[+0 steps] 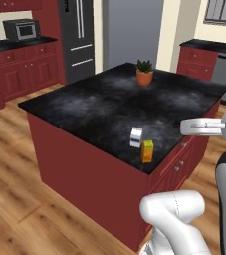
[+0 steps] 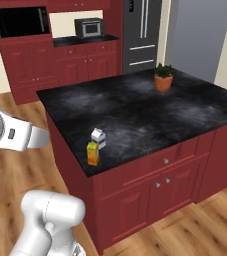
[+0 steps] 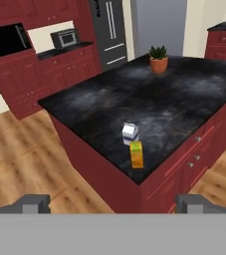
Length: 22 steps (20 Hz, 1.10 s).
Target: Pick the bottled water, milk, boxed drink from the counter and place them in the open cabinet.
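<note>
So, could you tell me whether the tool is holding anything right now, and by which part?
Nothing is held. The tool stands open in the air, well short of the milk and the boxed drink, both standing on the counter.

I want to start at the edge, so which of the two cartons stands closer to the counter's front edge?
The boxed drink, orange-yellow, stands nearer the counter edge; the white milk sits just behind it, farther in.

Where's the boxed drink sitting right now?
The boxed drink stands upright near the counter's front edge, over the drawers, right beside the milk, which is just behind it; the potted plant sits far across the counter.
</note>
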Motion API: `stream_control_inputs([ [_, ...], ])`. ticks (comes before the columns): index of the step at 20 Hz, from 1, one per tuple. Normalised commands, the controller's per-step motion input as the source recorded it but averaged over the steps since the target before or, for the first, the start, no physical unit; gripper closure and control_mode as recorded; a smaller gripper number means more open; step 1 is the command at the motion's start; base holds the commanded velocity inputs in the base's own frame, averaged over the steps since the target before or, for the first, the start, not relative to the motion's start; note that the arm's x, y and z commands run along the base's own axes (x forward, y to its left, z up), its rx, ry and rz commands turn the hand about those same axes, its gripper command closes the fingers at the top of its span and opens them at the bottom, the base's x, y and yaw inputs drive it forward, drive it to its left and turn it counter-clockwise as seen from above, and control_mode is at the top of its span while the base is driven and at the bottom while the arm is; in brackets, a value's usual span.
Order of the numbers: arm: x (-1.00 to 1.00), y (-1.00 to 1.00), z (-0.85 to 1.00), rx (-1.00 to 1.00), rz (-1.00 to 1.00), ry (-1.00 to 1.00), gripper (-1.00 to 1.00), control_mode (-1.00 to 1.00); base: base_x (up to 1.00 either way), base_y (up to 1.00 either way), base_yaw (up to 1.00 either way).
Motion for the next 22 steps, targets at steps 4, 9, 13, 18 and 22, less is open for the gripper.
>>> stream_control_inputs([
  [4, 0.0, 0.0, 0.0, 0.0, 0.0, 0.0, -1.0, 1.0, 0.17, 0.04, 0.08],
  [9, 0.0, 0.0, 0.0, 0.0, 0.0, 0.0, -1.0, 1.0, 0.02, 0.0, 0.04],
  [13, 0.0, 0.0, 0.0, 0.0, 0.0, 0.0, -1.0, 1.0, 0.0, 0.0, 0.0],
  [18, 0.0, 0.0, -0.07, 0.02, 0.0, 0.07, -1.0, -1.0, 0.0, 0.0, 0.0],
  [22, 0.02, 0.0, -0.09, 0.03, 0.0, 0.21, -1.0, -1.0, 0.0, 0.0, 0.0],
])
